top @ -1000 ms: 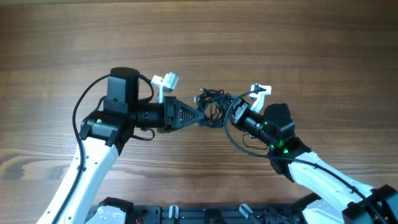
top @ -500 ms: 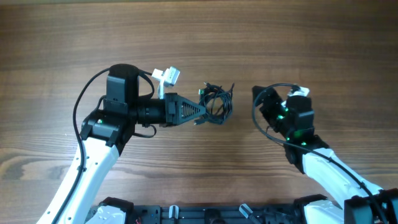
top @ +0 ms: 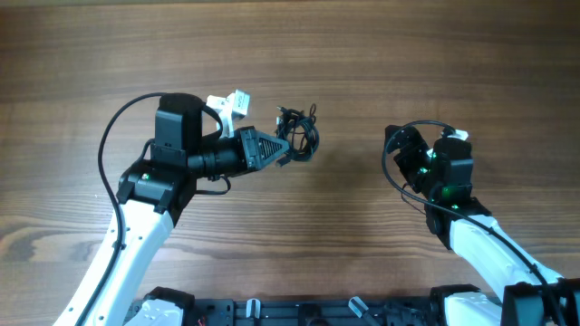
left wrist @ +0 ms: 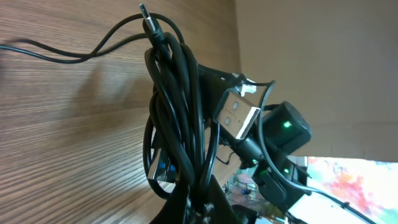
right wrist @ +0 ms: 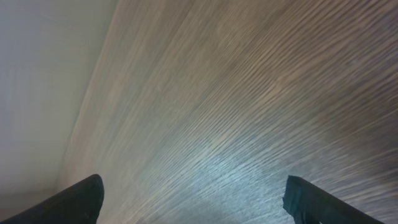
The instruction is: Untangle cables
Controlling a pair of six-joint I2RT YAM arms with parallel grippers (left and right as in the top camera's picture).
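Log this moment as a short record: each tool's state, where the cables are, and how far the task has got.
left tool: shut on the cables
right tool: open, empty, well apart from the cables
cables: one knotted bundle at the left tool's tip, a flat plug sticking out
surface: wooden table
task status: not yet untangled

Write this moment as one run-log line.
left gripper: shut on cables | right gripper: open, empty, apart from cables | cables: one tangled bundle

I register the cables (top: 299, 140) black, the USB plug (left wrist: 236, 118) silver, the table (top: 408, 54) brown wood-grain, my arm links (top: 136, 237) white.
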